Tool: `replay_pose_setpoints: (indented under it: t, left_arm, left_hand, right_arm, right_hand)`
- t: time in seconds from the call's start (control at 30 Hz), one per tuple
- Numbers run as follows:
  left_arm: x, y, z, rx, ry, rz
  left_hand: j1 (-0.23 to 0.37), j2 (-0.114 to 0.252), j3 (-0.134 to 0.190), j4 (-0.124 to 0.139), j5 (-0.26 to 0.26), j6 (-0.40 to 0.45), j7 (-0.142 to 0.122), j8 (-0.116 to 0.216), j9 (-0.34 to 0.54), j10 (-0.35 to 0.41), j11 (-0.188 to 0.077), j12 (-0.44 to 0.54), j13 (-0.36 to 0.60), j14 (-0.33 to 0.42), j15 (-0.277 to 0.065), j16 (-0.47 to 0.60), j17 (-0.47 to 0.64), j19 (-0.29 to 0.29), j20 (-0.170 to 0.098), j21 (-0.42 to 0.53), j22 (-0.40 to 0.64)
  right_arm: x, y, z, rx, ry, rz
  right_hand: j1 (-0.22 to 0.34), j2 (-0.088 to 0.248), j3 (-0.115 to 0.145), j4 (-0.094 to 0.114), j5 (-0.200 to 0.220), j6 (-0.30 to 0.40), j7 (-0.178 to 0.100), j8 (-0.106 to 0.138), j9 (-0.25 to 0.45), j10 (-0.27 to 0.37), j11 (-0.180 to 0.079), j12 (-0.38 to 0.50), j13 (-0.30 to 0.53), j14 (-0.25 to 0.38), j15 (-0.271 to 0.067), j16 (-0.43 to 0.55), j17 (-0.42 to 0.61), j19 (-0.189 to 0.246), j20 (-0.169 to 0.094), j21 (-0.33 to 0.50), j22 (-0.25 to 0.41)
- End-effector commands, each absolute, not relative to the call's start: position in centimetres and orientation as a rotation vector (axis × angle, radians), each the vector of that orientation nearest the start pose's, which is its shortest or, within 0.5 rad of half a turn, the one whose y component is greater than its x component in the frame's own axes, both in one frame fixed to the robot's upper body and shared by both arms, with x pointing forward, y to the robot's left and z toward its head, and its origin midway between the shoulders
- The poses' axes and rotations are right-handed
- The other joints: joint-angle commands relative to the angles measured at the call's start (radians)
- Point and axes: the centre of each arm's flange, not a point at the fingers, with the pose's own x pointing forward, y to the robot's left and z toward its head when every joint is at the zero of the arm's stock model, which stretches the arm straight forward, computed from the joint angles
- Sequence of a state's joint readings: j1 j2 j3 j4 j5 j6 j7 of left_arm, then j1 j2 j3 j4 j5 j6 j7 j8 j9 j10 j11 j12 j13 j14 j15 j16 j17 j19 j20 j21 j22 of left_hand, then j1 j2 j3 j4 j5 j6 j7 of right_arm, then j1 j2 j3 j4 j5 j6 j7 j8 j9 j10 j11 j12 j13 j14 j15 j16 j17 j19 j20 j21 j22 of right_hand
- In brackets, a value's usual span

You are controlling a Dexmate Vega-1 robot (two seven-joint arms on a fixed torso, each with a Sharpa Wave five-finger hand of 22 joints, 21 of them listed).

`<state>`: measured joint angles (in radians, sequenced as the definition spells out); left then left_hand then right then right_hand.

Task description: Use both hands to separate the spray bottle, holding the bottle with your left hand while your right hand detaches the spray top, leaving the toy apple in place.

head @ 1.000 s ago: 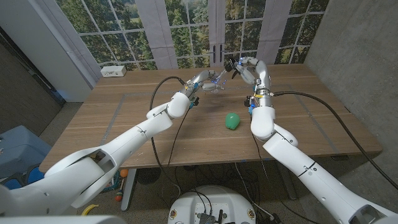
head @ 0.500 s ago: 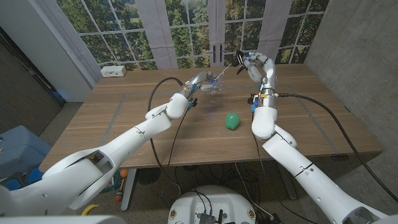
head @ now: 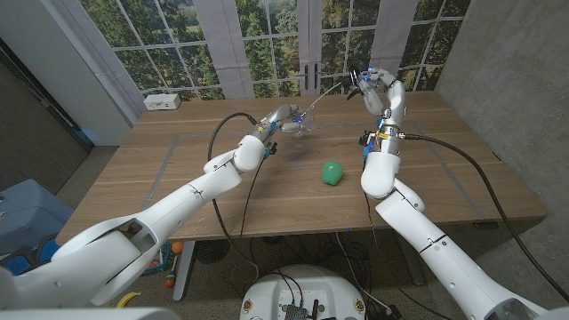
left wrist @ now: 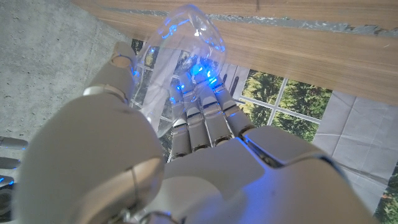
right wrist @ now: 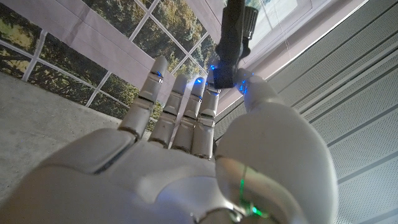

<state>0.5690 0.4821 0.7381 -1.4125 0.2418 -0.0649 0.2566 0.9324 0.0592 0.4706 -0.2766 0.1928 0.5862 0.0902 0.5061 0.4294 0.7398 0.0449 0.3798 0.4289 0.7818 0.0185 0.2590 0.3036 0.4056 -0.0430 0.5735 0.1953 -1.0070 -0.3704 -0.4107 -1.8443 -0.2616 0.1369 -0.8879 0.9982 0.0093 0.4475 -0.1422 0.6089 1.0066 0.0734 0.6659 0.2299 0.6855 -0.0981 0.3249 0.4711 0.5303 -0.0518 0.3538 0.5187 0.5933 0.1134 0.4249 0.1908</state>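
Since a second ago my right hand [head: 375, 86] has lifted up and away, pinching the black spray top [right wrist: 233, 38], its tube trailing. My left hand [head: 283, 116] grips the clear bottle [left wrist: 180, 56] above the counter [head: 160, 178]. Green apple [head: 332, 172] unmoved.

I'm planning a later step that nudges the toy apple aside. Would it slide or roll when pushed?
The toy apple looks round and smooth, with no flat side showing, so a push would probably roll it rather than slide it. It sits alone on the bare wooden table, so nothing nearby would stop it. As a toy it is likely light, though the pictures cannot confirm that.
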Motion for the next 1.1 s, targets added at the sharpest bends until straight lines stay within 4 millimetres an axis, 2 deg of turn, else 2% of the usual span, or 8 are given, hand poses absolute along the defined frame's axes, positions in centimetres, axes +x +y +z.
replay_pose_setpoints:
  t: [0.03, 0.73, 1.1]
  left_arm:
    - [63.9, 13.0, 4.6, 0.933, -0.825, -0.066]
    - [63.0, 13.8, 4.7, 1.033, -0.784, 0.019]
    - [62.4, 14.0, 4.4, 1.123, -0.725, 0.07]
  left_hand:
    - [-0.001, 0.143, 0.225, 0.221, 0.003, 0.14, -0.123, 0.027, 0.004, 0.283, -0.248, 0.182, 0.19, 0.112, -0.257, 0.004, 0.002, -0.005, -0.011, 0.007, 0.0]
    - [0.001, 0.14, 0.226, 0.213, 0.002, 0.147, -0.119, 0.024, 0.0, 0.292, -0.248, 0.178, 0.184, 0.1, -0.258, -0.005, -0.003, -0.017, -0.004, 0.009, -0.001]
    - [0.002, 0.138, 0.224, 0.203, -0.001, 0.15, -0.113, 0.019, -0.006, 0.293, -0.25, 0.165, 0.169, 0.083, -0.258, -0.015, -0.008, -0.028, -0.001, 0.008, -0.003]
  right_arm:
    - [49.9, -19.9, 4.0, -0.19, -1.139, -0.538]
    - [50.0, -20.6, 3.4, -0.285, -1.062, -0.584]
    - [50.2, -21.0, 3.2, -0.386, -0.954, -0.584]
  right_hand:
    - [-0.017, 0.002, 0.009, 0.001, 0.014, -0.003, -0.001, 0.092, 0.315, 0.006, -0.007, -0.004, 0.006, -0.003, -0.08, -0.004, 0.003, -0.005, 0.0, -0.004, 0.001]
    - [-0.037, -0.004, 0.026, 0.002, 0.042, -0.004, -0.004, 0.095, 0.304, -0.003, -0.007, -0.019, 0.017, -0.02, -0.076, -0.017, 0.004, -0.024, 0.004, -0.01, 0.0]
    - [-0.052, -0.009, 0.039, 0.002, 0.06, -0.002, -0.009, 0.101, 0.299, -0.02, -0.006, -0.036, 0.025, -0.055, -0.065, -0.034, 0.006, -0.051, 0.013, -0.021, 0.0]
